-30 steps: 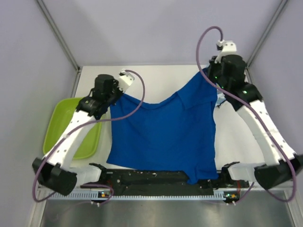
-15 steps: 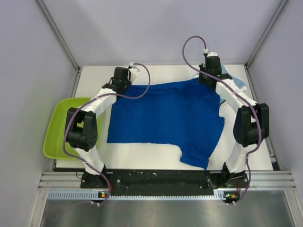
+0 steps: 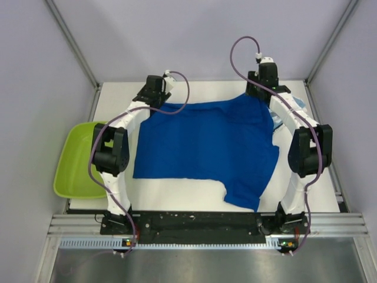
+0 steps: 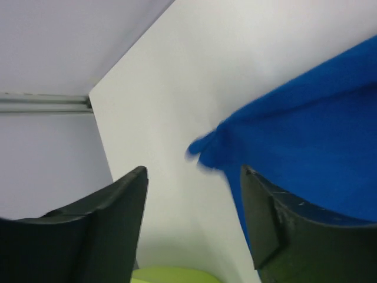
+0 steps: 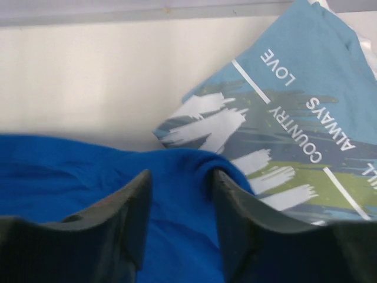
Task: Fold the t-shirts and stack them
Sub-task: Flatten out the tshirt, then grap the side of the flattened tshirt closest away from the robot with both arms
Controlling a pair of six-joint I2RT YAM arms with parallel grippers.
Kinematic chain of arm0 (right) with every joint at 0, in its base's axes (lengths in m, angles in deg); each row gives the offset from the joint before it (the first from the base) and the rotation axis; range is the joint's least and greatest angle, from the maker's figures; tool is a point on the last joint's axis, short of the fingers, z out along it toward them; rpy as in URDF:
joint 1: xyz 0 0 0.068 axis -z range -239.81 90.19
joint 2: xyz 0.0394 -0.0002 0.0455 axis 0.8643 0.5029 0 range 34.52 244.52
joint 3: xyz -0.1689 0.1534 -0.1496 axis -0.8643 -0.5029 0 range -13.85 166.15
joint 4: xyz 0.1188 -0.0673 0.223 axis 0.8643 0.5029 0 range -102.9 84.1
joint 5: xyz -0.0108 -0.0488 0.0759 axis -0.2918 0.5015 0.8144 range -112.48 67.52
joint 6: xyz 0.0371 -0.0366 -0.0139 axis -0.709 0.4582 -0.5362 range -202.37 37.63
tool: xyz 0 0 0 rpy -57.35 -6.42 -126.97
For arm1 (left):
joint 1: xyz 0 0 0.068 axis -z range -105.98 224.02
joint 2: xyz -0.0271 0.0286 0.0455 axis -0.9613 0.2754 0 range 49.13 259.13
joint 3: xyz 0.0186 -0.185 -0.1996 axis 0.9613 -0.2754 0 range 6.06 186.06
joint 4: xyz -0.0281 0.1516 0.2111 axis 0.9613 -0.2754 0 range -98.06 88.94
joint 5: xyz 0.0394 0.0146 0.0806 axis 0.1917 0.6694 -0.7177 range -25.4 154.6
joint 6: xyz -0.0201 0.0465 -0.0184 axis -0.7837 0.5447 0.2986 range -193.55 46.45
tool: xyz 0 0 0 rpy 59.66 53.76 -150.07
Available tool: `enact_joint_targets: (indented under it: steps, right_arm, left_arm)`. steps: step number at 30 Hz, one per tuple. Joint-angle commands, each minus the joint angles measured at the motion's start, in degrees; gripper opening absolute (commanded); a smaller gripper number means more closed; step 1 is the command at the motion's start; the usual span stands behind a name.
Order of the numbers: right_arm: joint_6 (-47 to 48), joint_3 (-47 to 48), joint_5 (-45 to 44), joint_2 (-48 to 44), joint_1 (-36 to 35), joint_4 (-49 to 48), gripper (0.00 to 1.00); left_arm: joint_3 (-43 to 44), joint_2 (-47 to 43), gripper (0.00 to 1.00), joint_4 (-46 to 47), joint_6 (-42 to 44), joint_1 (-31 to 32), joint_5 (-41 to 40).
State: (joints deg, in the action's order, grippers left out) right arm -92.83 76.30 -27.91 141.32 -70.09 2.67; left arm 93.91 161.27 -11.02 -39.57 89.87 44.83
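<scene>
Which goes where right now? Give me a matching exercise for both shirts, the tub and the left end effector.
1 royal blue shirt
2 teal shirt
3 green tub
4 left end effector

a far right corner
b open, at a far shirt corner
c left of the table
d spread across the table

Pairs: 1-d, 2-a, 3-c, 4-b

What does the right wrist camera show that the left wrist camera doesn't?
Only the right wrist view shows the teal-blue t-shirt, with its white lettering and green-and-white print. Only the left wrist view shows the rim of the lime-green tub and a grey rail along the wall. Both show the royal blue t-shirt lying on the white table.
</scene>
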Motion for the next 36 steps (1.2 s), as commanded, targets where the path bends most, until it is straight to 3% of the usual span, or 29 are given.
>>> enact_joint_targets:
  steps: [1,4,7,10,13,20,25,31,36]
  right_arm:
    - [1.8,9.9,0.7,3.1,0.5,6.0,0.64]
    - [0.4,13.0,1.8,0.7,0.6,15.7,0.79]
    - [-4.0,2.0,3.7,-10.6,0.2,17.2,0.9]
    - [-7.5,-10.7,6.9,-22.5,-1.3,19.4,0.91]
    - [-11.3,-21.1,10.1,-31.5,-4.0,22.5,0.91]
    - [-18.6,-34.4,14.6,-44.8,-9.7,37.6,0.86]
    - [-28.3,-42.4,17.7,-53.6,-12.8,39.3,0.86]
    - [-34.9,-49.2,15.7,-59.7,-14.1,45.4,0.86]
    - [-37.8,-54.0,16.9,-59.4,-16.8,45.3,0.86]
  left_arm:
    - [6.1,-0.2,0.74,-1.5,0.2,-1.0,-0.9]
    - [5.0,-5.5,0.8,-5.1,-0.4,-1.0,4.1]
    - [-1.1,-14.1,0.81,-9.8,0.7,-1.0,13.8]
    - [-10.1,-23.2,0.8,-15.4,5.8,-0.8,24.6]
    - [-19.0,-31.3,0.8,-23.0,13.3,-0.7,29.3]
    - [-34.3,-39.3,0.79,-34.8,23.4,-0.7,27.0]
    - [-42.6,-40.3,0.76,-29.4,25.3,-0.7,20.3]
    - [-45.9,-40.9,0.76,-31.3,26.7,-0.7,22.8]
    - [-49.2,-39.5,0.77,-26.1,26.7,-0.7,21.2]
